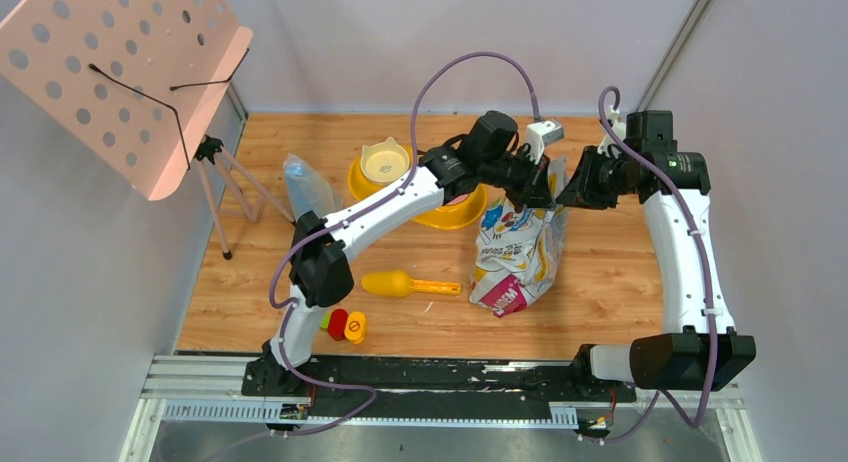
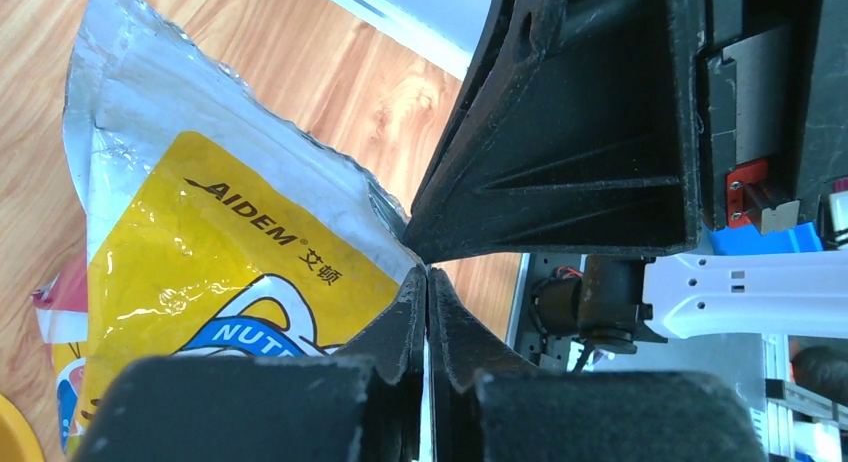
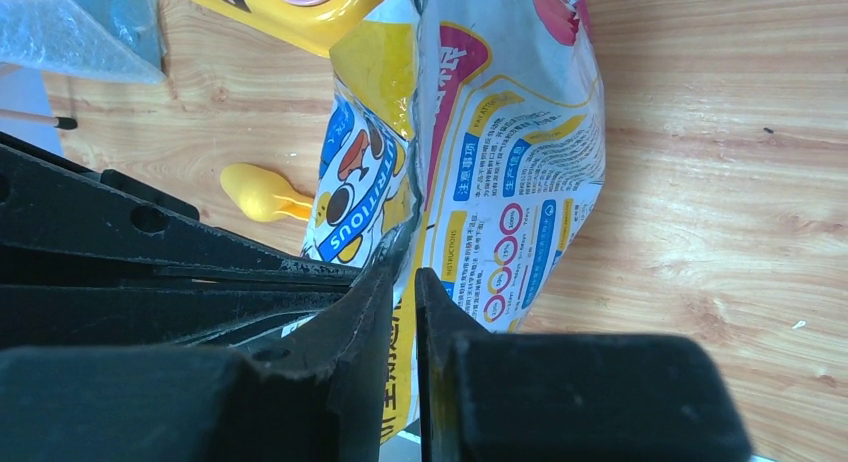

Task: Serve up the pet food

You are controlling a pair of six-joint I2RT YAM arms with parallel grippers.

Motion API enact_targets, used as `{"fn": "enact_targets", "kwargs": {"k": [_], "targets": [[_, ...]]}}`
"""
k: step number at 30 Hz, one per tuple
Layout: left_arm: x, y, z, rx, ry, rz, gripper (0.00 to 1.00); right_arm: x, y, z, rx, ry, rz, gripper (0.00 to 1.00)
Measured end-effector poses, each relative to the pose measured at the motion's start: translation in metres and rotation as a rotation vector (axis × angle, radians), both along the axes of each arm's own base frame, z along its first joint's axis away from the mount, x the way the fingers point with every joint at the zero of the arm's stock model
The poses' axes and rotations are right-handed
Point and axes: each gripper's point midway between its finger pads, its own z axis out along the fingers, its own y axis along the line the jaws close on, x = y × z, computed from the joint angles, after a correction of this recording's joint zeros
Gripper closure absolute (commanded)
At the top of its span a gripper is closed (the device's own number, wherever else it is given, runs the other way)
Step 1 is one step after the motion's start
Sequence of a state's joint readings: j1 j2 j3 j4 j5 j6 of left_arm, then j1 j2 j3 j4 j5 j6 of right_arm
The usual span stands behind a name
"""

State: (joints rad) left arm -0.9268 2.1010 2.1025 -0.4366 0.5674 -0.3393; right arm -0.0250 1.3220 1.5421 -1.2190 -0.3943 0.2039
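- Progress: early. No pet food shows in any view. None is seen in the yellow bowl (image 1: 442, 220), though the left arm hides much of its inside. The yellow scoop (image 1: 398, 282) lies unused on the surface. Judged: the bag is only being opened, so getting the food out and serving it are both left to do.
- Bag (image 1: 515, 252): white printed foil, standing on the surface. Its ragged top edge is up at both jaws and its body hangs below them.
- Left jaws: pressed flat together, tips at the bag's top edge. Whether foil is nipped between them cannot be told.
- Right jaws: nearly closed, with a narrow gap that the bag's top edge runs into. Judged to be pinching the foil. They meet the left jaws almost tip to tip.
- Pet food: unseen, presumably inside the bag, below both jaws.
- Bowl: just beside the left jaws, on the side away from the right jaws.
- Scoop: well apart from both jaws, toward the arm bases.
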Motion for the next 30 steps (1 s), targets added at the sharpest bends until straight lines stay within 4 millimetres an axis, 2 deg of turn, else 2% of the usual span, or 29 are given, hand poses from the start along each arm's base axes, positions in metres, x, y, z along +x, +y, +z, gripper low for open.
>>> {"fn": "enact_targets", "kwargs": {"k": [2, 3, 5, 7, 10, 12, 16, 18, 19, 22, 24, 27, 30], "targets": [[0.000, -0.001, 0.000, -0.007, 0.003, -0.006, 0.90, 0.000, -0.001, 0.000, -0.005, 0.000, -0.004, 0.85], [0.000, -0.001, 0.000, -0.011, 0.004, -0.009, 0.76, 0.000, -0.002, -0.001, -0.007, 0.000, -0.005, 0.85], [0.000, -0.001, 0.001, -0.021, 0.008, -0.018, 0.57, 0.001, -0.002, -0.001, -0.009, 0.000, -0.007, 0.85], [-0.001, -0.002, 0.005, -0.038, 0.011, -0.029, 0.51, 0.002, -0.004, -0.001, -0.016, -0.003, -0.011, 0.85], [-0.001, -0.004, 0.011, -0.064, 0.004, -0.038, 0.52, 0.002, -0.005, -0.002, -0.018, 0.001, -0.015, 0.85], [0.000, -0.004, 0.011, -0.064, 0.003, -0.032, 0.58, 0.003, -0.006, -0.003, -0.020, 0.003, -0.017, 0.85], [0.006, -0.004, 0.009, -0.054, 0.001, 0.002, 0.83, 0.003, -0.006, -0.003, -0.021, 0.005, -0.019, 0.85], [0.009, -0.004, 0.008, -0.049, 0.004, 0.025, 0.87, 0.003, -0.006, -0.003, -0.021, 0.005, -0.019, 0.85], [0.012, -0.003, 0.007, -0.043, 0.002, 0.040, 0.87, 0.003, -0.007, -0.003, -0.021, 0.005, -0.019, 0.85], [0.016, -0.002, 0.004, -0.028, 0.008, 0.071, 0.73, 0.003, -0.006, -0.003, -0.020, 0.004, -0.018, 0.85], [0.017, -0.002, 0.003, -0.026, 0.010, 0.082, 0.70, 0.003, -0.006, -0.003, -0.017, 0.005, -0.017, 0.85], [0.018, -0.003, 0.001, -0.023, 0.020, 0.089, 0.74, 0.003, -0.006, -0.005, -0.016, 0.009, -0.017, 0.85], [0.017, -0.005, -0.002, -0.023, 0.031, 0.079, 0.83, 0.003, -0.006, -0.005, -0.016, 0.009, -0.019, 0.85]]}}
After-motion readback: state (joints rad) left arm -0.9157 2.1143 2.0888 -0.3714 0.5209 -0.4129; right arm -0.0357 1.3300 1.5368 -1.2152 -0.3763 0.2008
